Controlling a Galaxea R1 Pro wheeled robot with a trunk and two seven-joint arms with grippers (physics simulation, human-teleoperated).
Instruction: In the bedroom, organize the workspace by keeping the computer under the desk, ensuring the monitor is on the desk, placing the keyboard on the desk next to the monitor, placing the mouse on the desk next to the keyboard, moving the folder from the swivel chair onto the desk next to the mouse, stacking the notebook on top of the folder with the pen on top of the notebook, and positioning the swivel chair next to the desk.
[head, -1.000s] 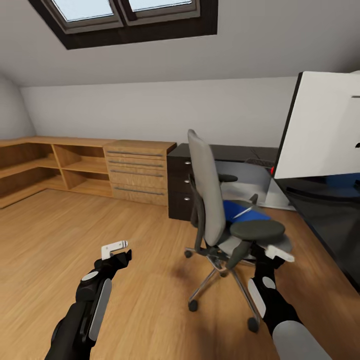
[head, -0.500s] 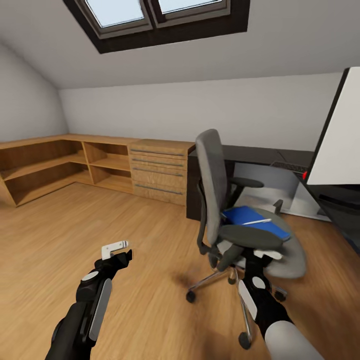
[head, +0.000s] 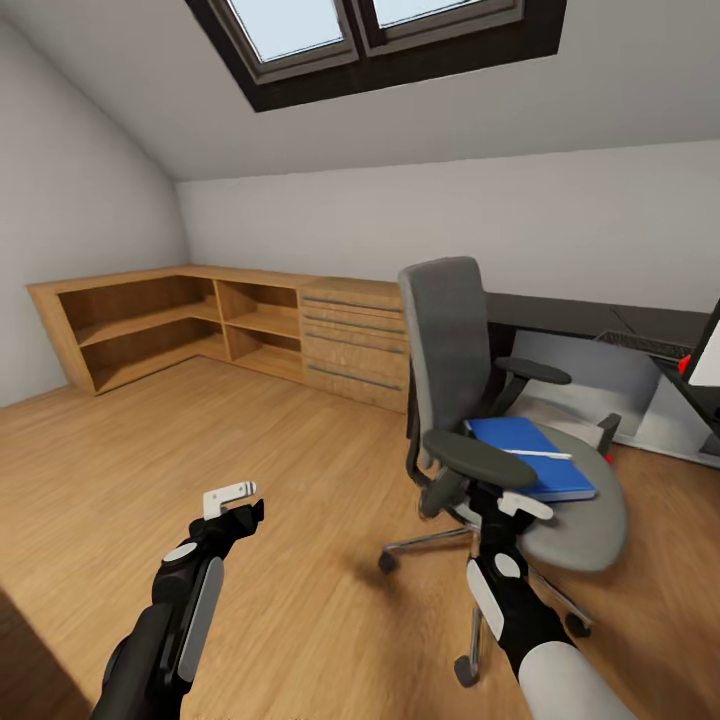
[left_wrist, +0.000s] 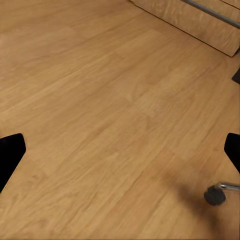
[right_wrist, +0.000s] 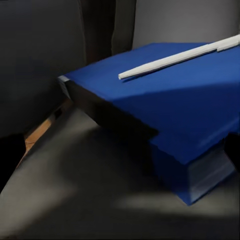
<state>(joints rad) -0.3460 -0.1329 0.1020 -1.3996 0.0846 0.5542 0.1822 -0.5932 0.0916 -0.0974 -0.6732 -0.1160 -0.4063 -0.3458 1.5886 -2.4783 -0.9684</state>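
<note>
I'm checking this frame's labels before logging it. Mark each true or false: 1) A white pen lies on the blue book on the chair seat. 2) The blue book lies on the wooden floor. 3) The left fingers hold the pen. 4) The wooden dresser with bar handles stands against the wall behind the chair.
1) True: the thin white pen lies on the blue book, on the grey upholstered swivel chair.
2) False: it rests on the chair's seat.
3) False: the left gripper is empty over the wooden floor.
4) True: the light wooden dresser stands there.
</note>
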